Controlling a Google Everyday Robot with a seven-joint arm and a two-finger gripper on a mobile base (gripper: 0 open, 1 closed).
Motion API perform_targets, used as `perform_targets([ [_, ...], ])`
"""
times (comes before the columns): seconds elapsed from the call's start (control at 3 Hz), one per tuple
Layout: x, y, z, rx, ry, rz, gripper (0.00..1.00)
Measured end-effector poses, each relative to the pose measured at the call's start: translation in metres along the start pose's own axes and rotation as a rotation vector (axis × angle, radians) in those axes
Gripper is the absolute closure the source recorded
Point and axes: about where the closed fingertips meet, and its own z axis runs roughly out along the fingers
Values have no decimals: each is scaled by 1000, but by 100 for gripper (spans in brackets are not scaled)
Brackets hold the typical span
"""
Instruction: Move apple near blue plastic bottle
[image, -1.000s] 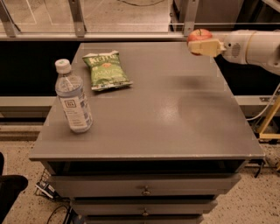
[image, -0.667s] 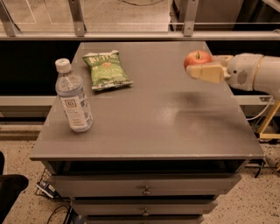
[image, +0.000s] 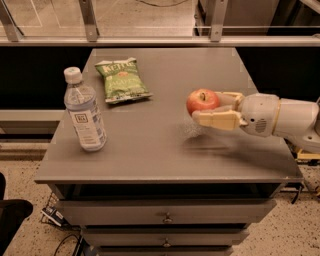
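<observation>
The red apple (image: 202, 101) with a yellowish patch and short stem is held above the grey cabinet top (image: 150, 145), right of the middle. My gripper (image: 204, 107) reaches in from the right on a white arm and is shut on the apple, one cream finger (image: 218, 120) in front of it and one behind. The blue plastic bottle (image: 85, 111), clear with a white cap and a white-and-blue label, stands upright near the front left of the top, well to the left of the apple.
A flat green chip bag (image: 121, 80) lies at the back left of the top. The cabinet has drawers (image: 165, 216) below. A metal railing (image: 150, 40) runs behind the cabinet. Cables (image: 60, 220) lie on the speckled floor at the lower left.
My gripper has carried the apple from the far right back corner toward the front and left, lower over the cabinet top. The bottle and chip bag have not moved.
</observation>
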Motion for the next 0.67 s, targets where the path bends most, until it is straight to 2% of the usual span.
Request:
perform_targets([
  [0.33, -3, 32, 23, -133, -44, -65, 100],
  [0.67, 3, 51, 42, -229, -39, -78, 100],
])
